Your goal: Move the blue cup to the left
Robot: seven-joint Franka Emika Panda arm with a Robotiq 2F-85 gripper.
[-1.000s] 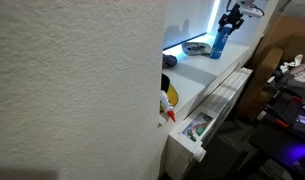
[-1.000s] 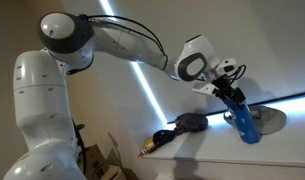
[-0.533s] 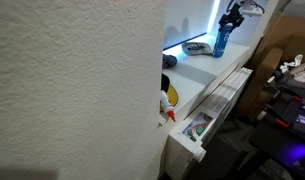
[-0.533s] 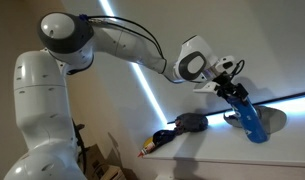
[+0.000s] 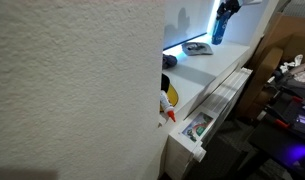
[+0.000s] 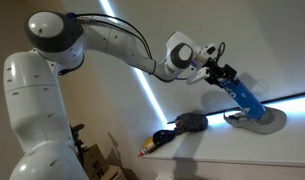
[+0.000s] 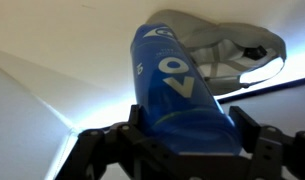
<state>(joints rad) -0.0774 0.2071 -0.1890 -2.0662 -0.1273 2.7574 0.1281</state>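
Observation:
The blue cup (image 6: 242, 98) is a slim bright blue cylinder held tilted in the air above the white table (image 6: 212, 150). My gripper (image 6: 224, 78) is shut on its upper end. In an exterior view the cup (image 5: 220, 26) hangs near the top of the picture with my gripper (image 5: 226, 8) above it. In the wrist view the cup (image 7: 172, 85) fills the middle between my two dark fingers (image 7: 182, 140), with white markings on its side.
A round grey cap (image 6: 260, 120) lies under the cup. A flat dark object with a blue part (image 6: 187, 122) lies on the table, also in an exterior view (image 5: 197, 47). A white wall (image 5: 72, 90) blocks much of that view. A drawer with small items (image 5: 197, 128) stands open.
My gripper has lifted the blue cup off the table and tilted it, moving up and toward the arm's base. The dark flat object has not moved.

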